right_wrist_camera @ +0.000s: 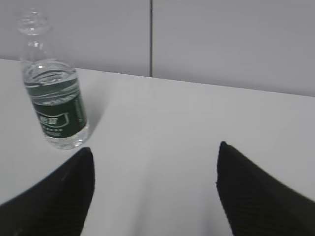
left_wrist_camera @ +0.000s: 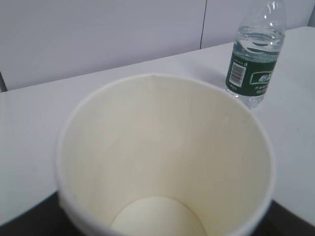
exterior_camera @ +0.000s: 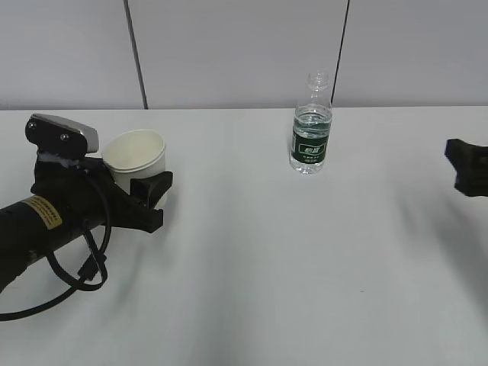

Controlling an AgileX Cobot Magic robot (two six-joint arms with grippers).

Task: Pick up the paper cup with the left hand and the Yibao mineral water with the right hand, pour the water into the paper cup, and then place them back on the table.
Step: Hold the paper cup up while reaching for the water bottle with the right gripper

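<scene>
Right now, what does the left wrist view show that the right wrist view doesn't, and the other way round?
Only the left wrist view shows the paper cup, seen from above: empty, with its pale bottom visible. Only the right wrist view shows the right hand, its two black fingers spread wide with bare table between them. Both show the Yibao mineral water standing upright on the white table, partly filled, in front of the grey wall.
</scene>
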